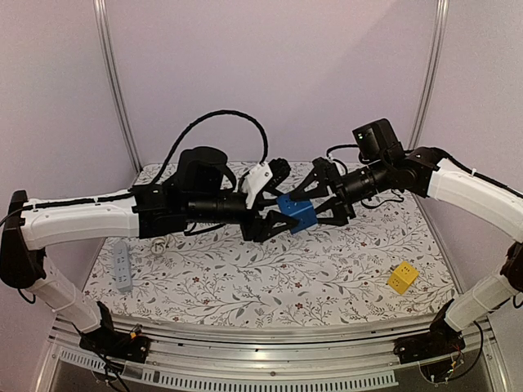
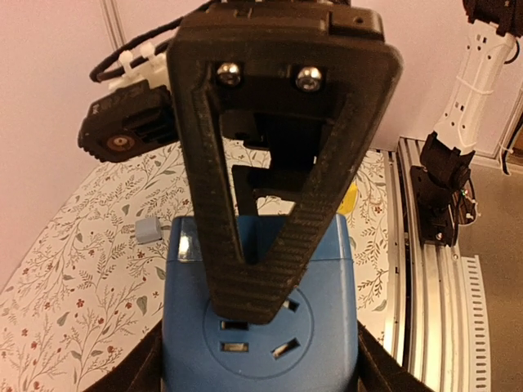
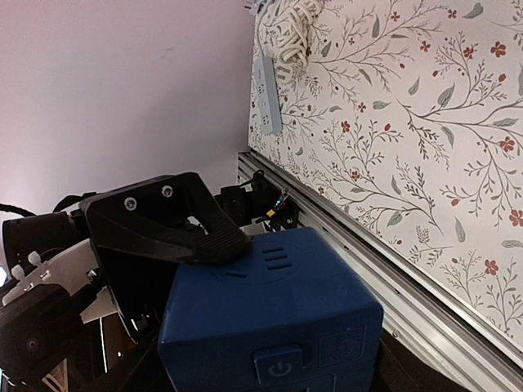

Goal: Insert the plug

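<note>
L gripper [image 1: 274, 202] pinches the blue socket cube [image 1: 296, 214] mid-air. R gripper [image 1: 317, 198] straddles it, can't tell if clamped. You've no plug in hand, so insertion's not started.

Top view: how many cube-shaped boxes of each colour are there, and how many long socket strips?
Blue cube: 1
Yellow cube: 1
Grey socket strip: 1
Total: 3

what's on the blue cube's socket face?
One finger of the left gripper lies across the blue cube; a few slots show by its tip, the rest is covered.
</note>
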Controlling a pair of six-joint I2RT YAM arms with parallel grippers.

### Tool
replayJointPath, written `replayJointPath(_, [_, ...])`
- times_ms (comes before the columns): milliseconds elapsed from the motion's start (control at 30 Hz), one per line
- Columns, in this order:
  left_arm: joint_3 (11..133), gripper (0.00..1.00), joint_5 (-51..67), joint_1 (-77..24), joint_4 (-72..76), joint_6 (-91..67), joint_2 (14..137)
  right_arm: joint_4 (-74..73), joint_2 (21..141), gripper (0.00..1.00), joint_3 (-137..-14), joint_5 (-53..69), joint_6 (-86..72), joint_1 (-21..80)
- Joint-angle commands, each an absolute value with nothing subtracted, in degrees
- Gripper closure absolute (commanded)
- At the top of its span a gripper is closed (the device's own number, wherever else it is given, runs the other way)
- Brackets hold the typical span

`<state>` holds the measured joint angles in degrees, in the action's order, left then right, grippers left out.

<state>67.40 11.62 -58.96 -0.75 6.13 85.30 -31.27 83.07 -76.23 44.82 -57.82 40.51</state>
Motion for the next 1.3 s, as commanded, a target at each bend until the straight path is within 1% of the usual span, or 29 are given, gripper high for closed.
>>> replayJointPath(0, [67.1, 1.0, 12.3, -58.2, 0.4, 8.4, 84.2, -33.0, 84.6, 0.26, -76.4, 46.8, -57.8, 41.6])
replayJointPath(100, [67.2, 1.0, 12.5, -58.2, 0.2, 9.1, 84.3, -33.4, 85.1, 0.33, -76.4, 46.7, -57.5, 42.1])
replayJointPath(167, [67.2, 1.0, 12.5, -58.3, 0.2, 9.4, 84.4, -33.4, 85.5, 0.41, -76.4, 46.7, -57.5, 42.6])
replayJointPath(267, [67.0, 1.0, 11.8, -58.3, -2.2, 9.7, 84.3, -33.4, 86.3, 0.58, -76.8, 47.2, -57.5, 43.0])
replayJointPath(300, [66.9, 0.96, 11.4, -58.3, -2.1, 9.8, 84.3, -33.5, 86.4, 0.66, -76.9, 47.3, -57.4, 43.1])
replayJointPath(333, [66.9, 0.89, 11.3, -58.3, -2.4, 9.7, 84.3, -33.4, 86.5, 0.72, -77.0, 47.2, -57.4, 43.1])
replayJointPath(367, [67.0, 0.71, 11.3, -58.2, -2.9, 9.7, 84.4, -33.4, 86.6, 0.76, -77.1, 47.2, -57.2, 43.1])
replayJointPath(400, [67.2, 0.45, 11.0, -58.2, -3.6, 9.8, 84.5, -33.6, 86.7, 0.8, -77.4, 47.1, -57.1, 43.1])
replayJointPath(433, [67.3, 0.23, 10.2, -58.2, -4.2, 9.5, 84.2, -33.7, 86.7, 0.84, -77.6, 46.7, -57.0, 43.1])
replayJointPath(467, [67.0, 0.11, 9.1, -58.1, -4.4, 9.1, 83.8, -33.7, 86.7, 0.86, -77.9, 46.2, -56.8, 43.1])
replayJointPath(500, [66.3, 0.02, 7.9, -58.1, -4.1, 8.9, 83.1, -33.7, 86.7, 0.88, -78.1, 45.6, -56.7, 43.1])
replayJointPath(533, [65.3, 0.01, 6.9, -58.1, -3.4, 8.8, 82.2, -33.7, 86.7, 0.9, -78.3, 45.1, -56.6, 43.1])
replayJointPath(767, [59.0, 0.0, 1.1, -57.9, -4.3, 8.1, 75.6, -33.2, 86.6, 1.0, -79.1, 41.2, -55.2, 43.0])
replayJointPath(900, [55.5, 0.0, 0.2, -57.3, -4.4, 5.8, 69.4, -31.3, 86.5, 1.0, -79.1, 40.0, -55.8, 43.0])
replayJointPath(1067, [52.0, 0.0, -4.1, -54.8, -5.4, 2.1, 63.2, -30.0, 87.3, 1.0, -79.7, 39.9, -56.0, 43.0])
replayJointPath(1267, [51.5, 0.0, -11.3, -50.9, -9.9, -1.9, 62.1, -32.1, 88.8, 1.0, -81.7, 37.8, -53.7, 43.0])
